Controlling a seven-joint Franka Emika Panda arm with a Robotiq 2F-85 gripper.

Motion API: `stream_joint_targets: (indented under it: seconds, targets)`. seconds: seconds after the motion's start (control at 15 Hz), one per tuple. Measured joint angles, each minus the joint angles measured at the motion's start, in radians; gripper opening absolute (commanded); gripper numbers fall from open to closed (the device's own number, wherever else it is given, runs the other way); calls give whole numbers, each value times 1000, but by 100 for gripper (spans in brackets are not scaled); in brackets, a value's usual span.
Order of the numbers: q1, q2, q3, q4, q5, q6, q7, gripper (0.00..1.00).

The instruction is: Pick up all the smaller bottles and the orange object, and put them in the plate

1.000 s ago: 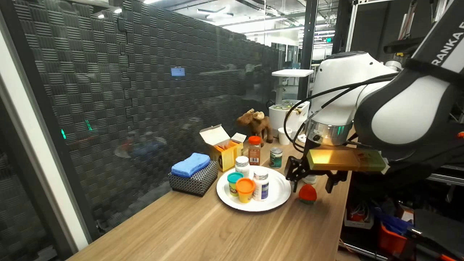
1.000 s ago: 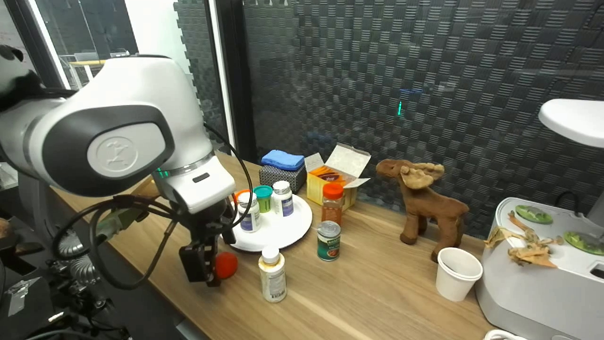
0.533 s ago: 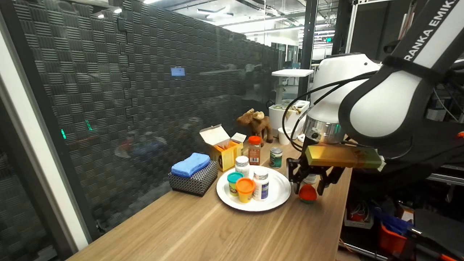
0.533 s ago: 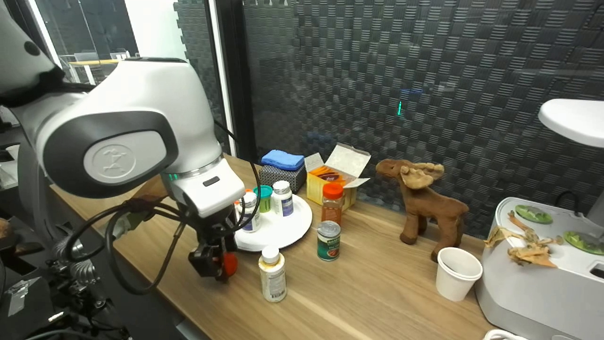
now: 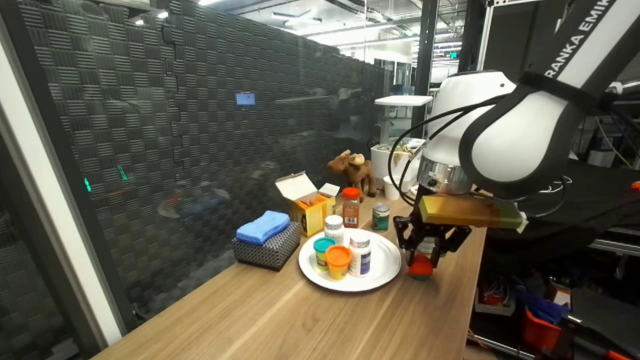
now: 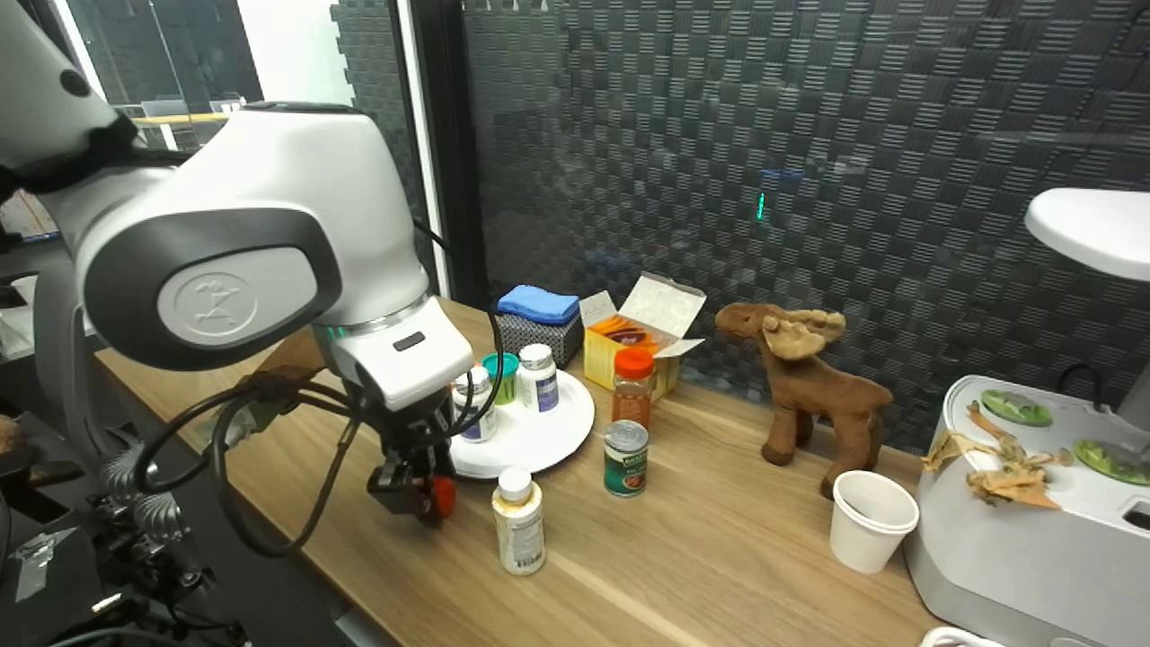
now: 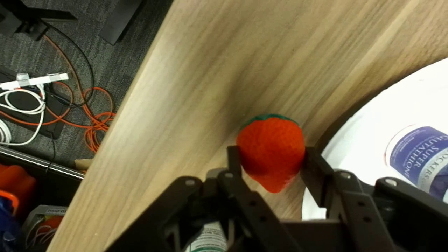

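As I look across the wooden table (image 6: pixel 719 557), the gripper (image 5: pixel 422 257) stands narrow, its fingers (image 7: pixel 233 159) pressed to both sides of a red-orange strawberry (image 7: pixel 273 150), just beside the white plate (image 5: pixel 385 260); whether the fruit's base touches the wood, I can't tell. Four containers stand upright on the plate: a white bottle with a purple-blue label (image 5: pixel 360 259), another white bottle (image 5: pixel 334 231), a teal-lidded tub (image 5: pixel 321 254) and an orange-lidded tub (image 5: pixel 338 265). One more bottle, the white-capped bottle (image 6: pixel 519 530), stands on the table near the gripper. Beyond the plate, a green can (image 6: pixel 626 463) is near a red-capped jar (image 6: pixel 632 395), with a yellow box (image 5: pixel 314 217) just beside that jar.
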Motion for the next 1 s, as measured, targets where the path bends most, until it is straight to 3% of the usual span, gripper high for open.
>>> stream_joint_targets:
  seconds: [0.73,1.0]
  targets:
    - [11,-70,12,25,93,-11,-121,22]
    - [12,-29,37,93,264,-36,-278,22]
